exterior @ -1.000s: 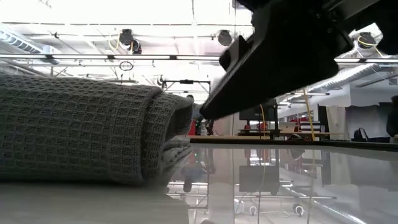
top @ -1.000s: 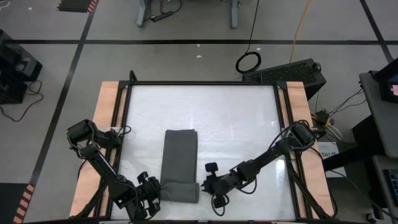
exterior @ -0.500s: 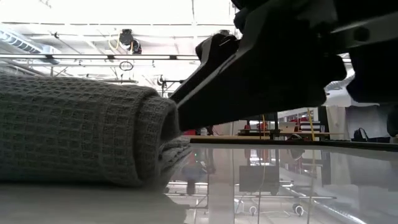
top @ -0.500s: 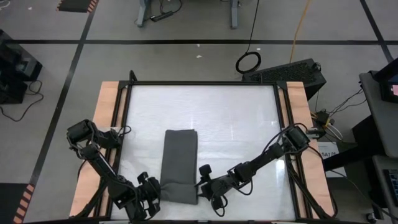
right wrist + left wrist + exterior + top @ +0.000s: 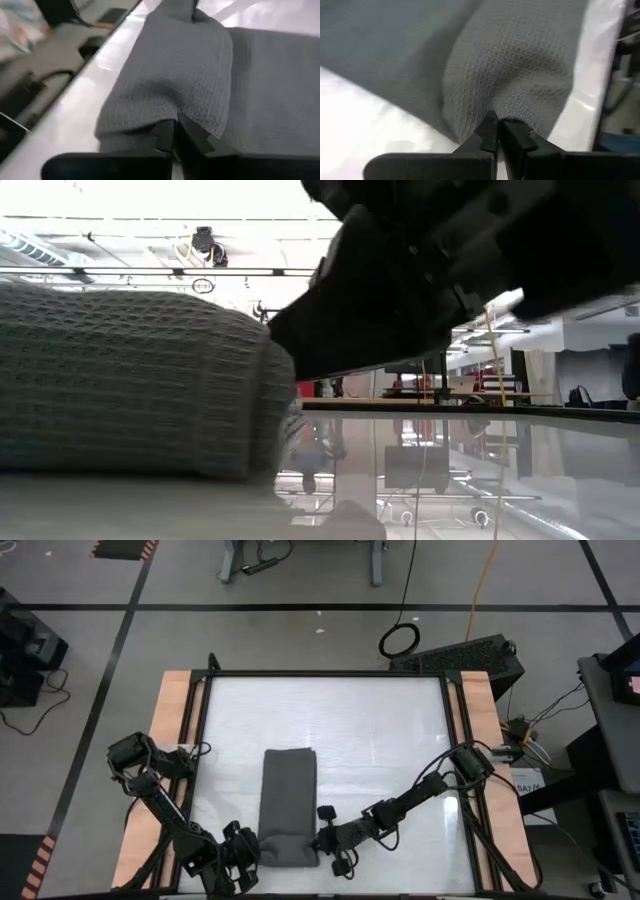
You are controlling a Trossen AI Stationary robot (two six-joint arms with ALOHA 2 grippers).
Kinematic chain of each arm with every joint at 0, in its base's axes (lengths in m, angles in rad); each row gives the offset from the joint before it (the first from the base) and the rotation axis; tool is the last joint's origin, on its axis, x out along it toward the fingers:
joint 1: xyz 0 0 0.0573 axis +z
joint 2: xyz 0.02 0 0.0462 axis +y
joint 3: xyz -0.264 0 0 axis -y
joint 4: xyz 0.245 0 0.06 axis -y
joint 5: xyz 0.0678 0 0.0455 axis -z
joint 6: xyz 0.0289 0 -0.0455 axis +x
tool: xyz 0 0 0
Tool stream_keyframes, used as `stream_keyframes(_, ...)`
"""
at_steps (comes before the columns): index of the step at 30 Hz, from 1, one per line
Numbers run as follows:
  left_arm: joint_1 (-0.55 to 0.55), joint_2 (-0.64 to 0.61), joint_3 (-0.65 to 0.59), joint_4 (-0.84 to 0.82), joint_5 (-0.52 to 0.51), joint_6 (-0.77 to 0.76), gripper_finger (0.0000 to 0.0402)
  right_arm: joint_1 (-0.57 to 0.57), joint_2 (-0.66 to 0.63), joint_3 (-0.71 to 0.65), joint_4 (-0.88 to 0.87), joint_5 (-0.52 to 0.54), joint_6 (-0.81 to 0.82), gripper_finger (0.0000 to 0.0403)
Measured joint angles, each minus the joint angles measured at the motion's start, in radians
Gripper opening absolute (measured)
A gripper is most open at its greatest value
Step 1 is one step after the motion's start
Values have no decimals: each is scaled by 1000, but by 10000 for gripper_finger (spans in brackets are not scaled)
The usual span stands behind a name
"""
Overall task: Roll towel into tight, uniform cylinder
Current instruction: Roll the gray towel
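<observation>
The towel (image 5: 288, 805) lies folded as a long strip on the table (image 5: 380, 740), its long axis running away from the robot, with a rolled end at the near edge. The left gripper (image 5: 247, 852) and right gripper (image 5: 322, 844) sit at opposite ends of that roll, each with fingers (image 5: 492, 131) pinching cloth. Both are equally near, so the roll would advance away from the robot along the strip.

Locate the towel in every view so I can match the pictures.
High view: towel lies lengthwise at the table's lower middle, its rolled near end between both hands.
Low view: the roll fills the picture's left.
Left wrist view: rolled end just beyond the left hand.
Right wrist view: rolled end just beyond the right hand.
Shared landmark: the rolled end's waffle weave.
</observation>
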Motion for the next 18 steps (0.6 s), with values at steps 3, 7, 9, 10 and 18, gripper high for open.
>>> stream_keyframes(3, -8, 0, 0, 74, 24, -1, 15, 1, -1, 0, 37, -76, 134, 7)
stream_keyframes(7, -15, -13, 0, 150, 36, -43, 15, 3, -3, 0, 68, -209, 311, 2)
stream_keyframes(9, -16, -23, 0, 151, 29, -71, 15, 3, -3, 0, 63, -230, 375, 2)
stream_keyframes(10, -15, -25, 0, 152, 22, -77, 15, 3, -3, 0, 62, -228, 393, 2)
stream_keyframes(18, 1, -29, -49, 221, 70, -83, 15, -17, -3, 0, 18, -283, 438, 1)
